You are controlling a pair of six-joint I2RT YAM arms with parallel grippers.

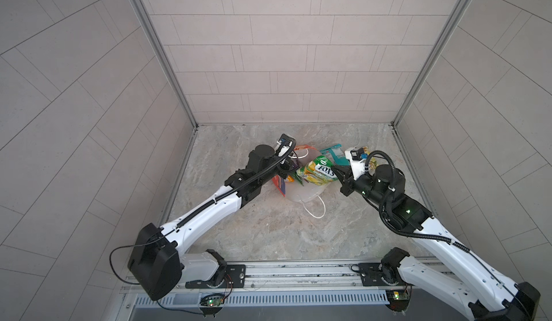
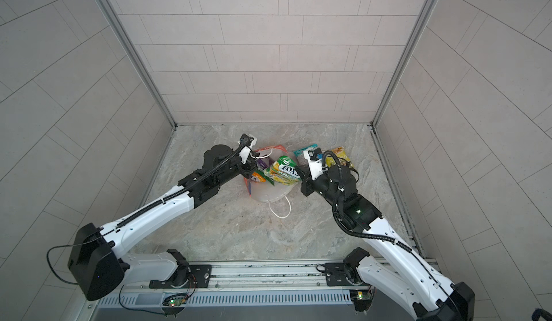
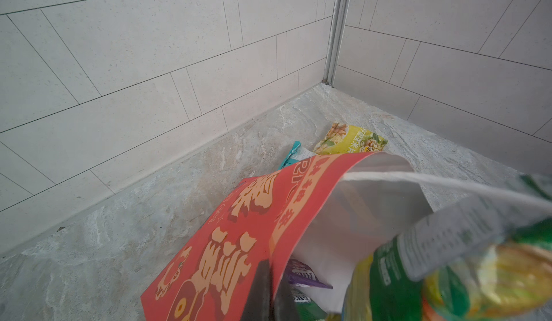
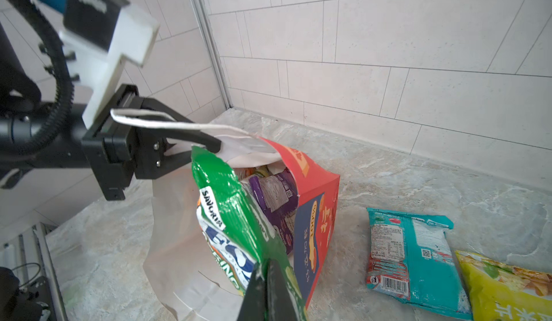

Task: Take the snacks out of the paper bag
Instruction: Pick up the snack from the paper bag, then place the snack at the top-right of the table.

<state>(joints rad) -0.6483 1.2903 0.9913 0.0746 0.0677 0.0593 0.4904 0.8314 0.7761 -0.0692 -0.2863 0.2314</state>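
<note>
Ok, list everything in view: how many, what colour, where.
paper bag: 1, red, white inside, mid-table, open
cord handles: 2, white, on the bag
FOX'S packet: 1, green-yellow, over the bag mouth
purple packet: 1, purple, inside the bag
orange packet: 1, orange, inside the bag
teal packet: 1, teal, on table beside bag
yellow packet: 1, yellow, on table by teal packet
table: 1, grey marble, underneath
left gripper: 1, black, shut on the paper bag's rim
right gripper: 1, black, shut on FOX'S packet

High stereo pair, two close wrist views.
In both top views, from high over 6 o'clock, steeply down toward 12 o'clock. Left wrist toward 1 o'clock, right wrist toward 10, both hard by the paper bag (image 4: 316, 182), shared by all.
</note>
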